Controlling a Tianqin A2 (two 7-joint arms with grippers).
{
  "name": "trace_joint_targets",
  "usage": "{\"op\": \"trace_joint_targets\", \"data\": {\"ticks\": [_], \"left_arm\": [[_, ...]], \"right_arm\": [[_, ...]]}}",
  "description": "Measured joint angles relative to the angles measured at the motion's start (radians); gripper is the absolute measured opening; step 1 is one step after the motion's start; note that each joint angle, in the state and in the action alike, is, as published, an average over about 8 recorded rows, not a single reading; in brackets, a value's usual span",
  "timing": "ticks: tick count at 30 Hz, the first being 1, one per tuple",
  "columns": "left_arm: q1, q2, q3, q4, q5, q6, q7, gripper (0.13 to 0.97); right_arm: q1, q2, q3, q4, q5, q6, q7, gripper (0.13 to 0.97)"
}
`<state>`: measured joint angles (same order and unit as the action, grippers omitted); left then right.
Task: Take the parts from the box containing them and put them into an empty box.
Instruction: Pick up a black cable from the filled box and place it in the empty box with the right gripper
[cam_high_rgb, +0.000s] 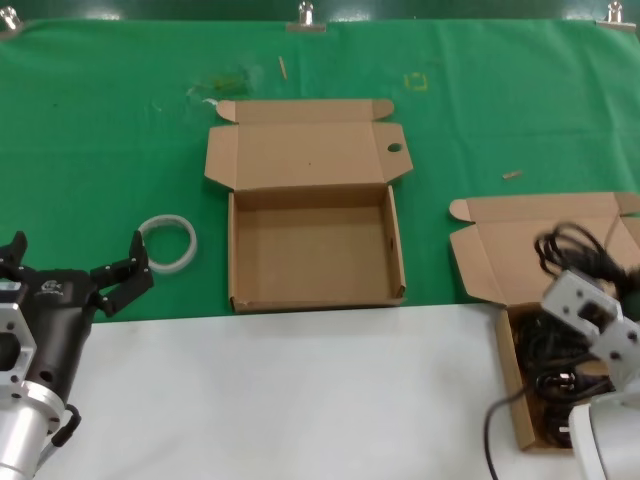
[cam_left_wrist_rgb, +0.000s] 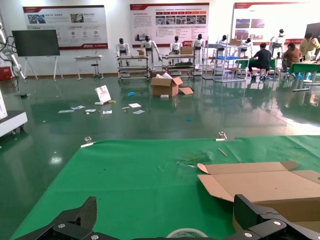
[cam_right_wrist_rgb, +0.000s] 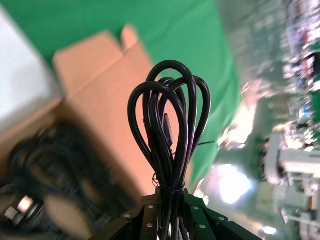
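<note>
A looped black power cord (cam_right_wrist_rgb: 170, 135) is clamped in my right gripper (cam_right_wrist_rgb: 167, 212), lifted above the cord-filled box (cam_high_rgb: 520, 385). My left gripper (cam_high_rgb: 75, 265) hangs spread wide and empty, left of the empty holed box (cam_high_rgb: 315, 250).

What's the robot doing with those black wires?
It is moving power cords from one cardboard box to another. The right pincer is shut on a looped black cord bundle, held up above the box of cords on the robot's right. The empty box sits open in the middle of the green mat, with nothing in it yet. The left pincer waits open near a white ring.
</note>
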<state>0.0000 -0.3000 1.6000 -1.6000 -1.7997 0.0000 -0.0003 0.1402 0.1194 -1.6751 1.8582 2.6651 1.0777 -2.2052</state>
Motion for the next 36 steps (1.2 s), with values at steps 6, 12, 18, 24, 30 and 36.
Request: {"op": "trace_joint_targets", "data": {"ticks": [6,12,18,24,30,36], "left_arm": [[0.0,0.0,0.0,0.0,0.0,0.0,0.0,0.965],[0.0,0.0,0.0,0.0,0.0,0.0,0.0,0.965],[0.0,0.0,0.0,0.0,0.0,0.0,0.0,0.965],[0.0,0.0,0.0,0.0,0.0,0.0,0.0,0.965],[0.0,0.0,0.0,0.0,0.0,0.0,0.0,0.965],[0.0,0.0,0.0,0.0,0.0,0.0,0.0,0.965]], "right_arm": [[0.048,0.0,-0.093,0.049,-0.01,0.013,0.021,0.204],[0.119,0.0,-0.225,-0.041,0.003,-0.062,0.1,0.204],[0.19,0.0,-0.355,-0.185,0.031,-0.162,0.198,0.204],[0.237,0.0,-0.453,-0.302,0.066,-0.244,0.291,0.204],[0.279,0.001,-0.533,-0.377,0.083,-0.309,0.384,0.204],[0.323,0.001,-0.608,-0.425,0.087,-0.349,0.467,0.204]]}}
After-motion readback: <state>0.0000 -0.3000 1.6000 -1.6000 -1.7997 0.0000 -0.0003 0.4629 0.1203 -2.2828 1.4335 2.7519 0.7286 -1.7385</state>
